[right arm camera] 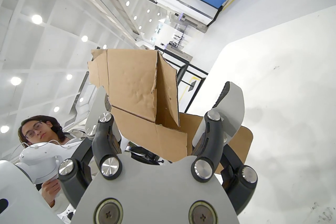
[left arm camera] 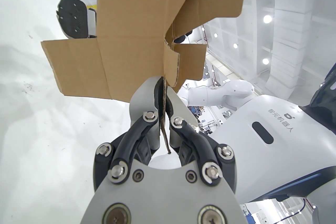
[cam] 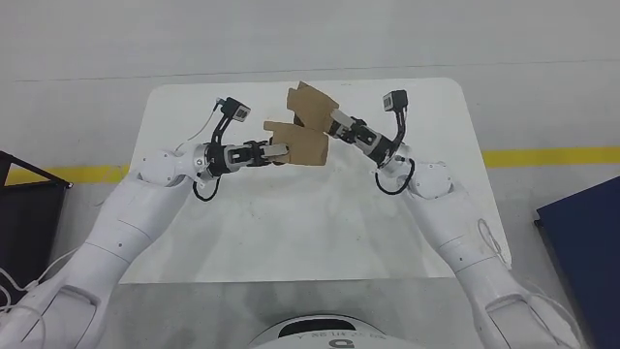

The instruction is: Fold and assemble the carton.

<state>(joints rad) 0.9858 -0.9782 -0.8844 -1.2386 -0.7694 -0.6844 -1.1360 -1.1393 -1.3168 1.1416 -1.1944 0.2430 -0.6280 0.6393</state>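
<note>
A brown, partly folded carton (cam: 305,131) hangs in the air over the back middle of the white table (cam: 291,233). My left gripper (cam: 278,151) comes in from the left and is shut on a thin flap edge of the carton (left arm camera: 136,25); in the left wrist view its gripper (left arm camera: 164,89) pinches the cardboard between both pads. My right gripper (cam: 331,122) is at the carton's far right side. It stands open (right arm camera: 165,101), with the carton (right arm camera: 134,86) lying between its spread fingers (right arm camera: 232,104). One black pad of the right gripper (left arm camera: 72,16) shows behind the carton.
The table's front half lies bare below the arms. A blue panel (cam: 586,237) stands on the floor to the right and a dark frame (cam: 24,199) to the left, both off the table. A yellow floor line (cam: 552,156) runs under the table.
</note>
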